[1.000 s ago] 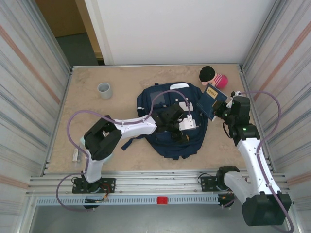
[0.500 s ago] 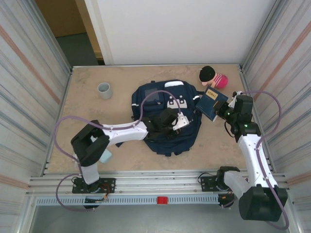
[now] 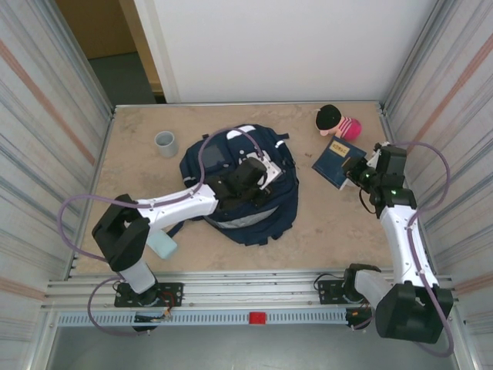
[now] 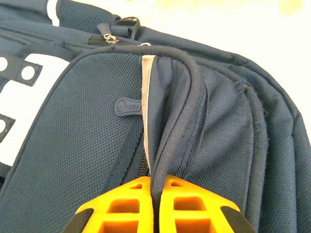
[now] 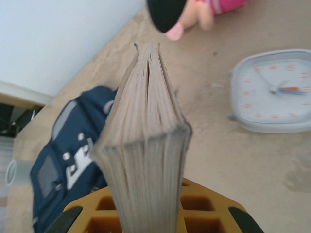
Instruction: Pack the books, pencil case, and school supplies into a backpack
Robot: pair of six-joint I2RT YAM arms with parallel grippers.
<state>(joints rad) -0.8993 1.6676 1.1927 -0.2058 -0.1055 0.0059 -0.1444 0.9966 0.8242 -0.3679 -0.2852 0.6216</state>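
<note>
The large navy blue striped backpack (image 3: 266,216) lies in the middle of the sandy beige counter (image 3: 323,231). The left hand (image 4: 155,187) is pinched together on a ridge of its fabric. The right hand (image 5: 148,206) is clamped on the thin dark navy book (image 3: 337,160), right of the backpack and near a pink plush toy (image 3: 343,123). The pale teal pencil case (image 3: 162,245) lies near-left.

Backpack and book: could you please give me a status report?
Left gripper shut on backpack fabric fold. Right gripper shut on book, right of backpack. Pencil case on table beside left arm. Path between book and backpack bare.
</note>
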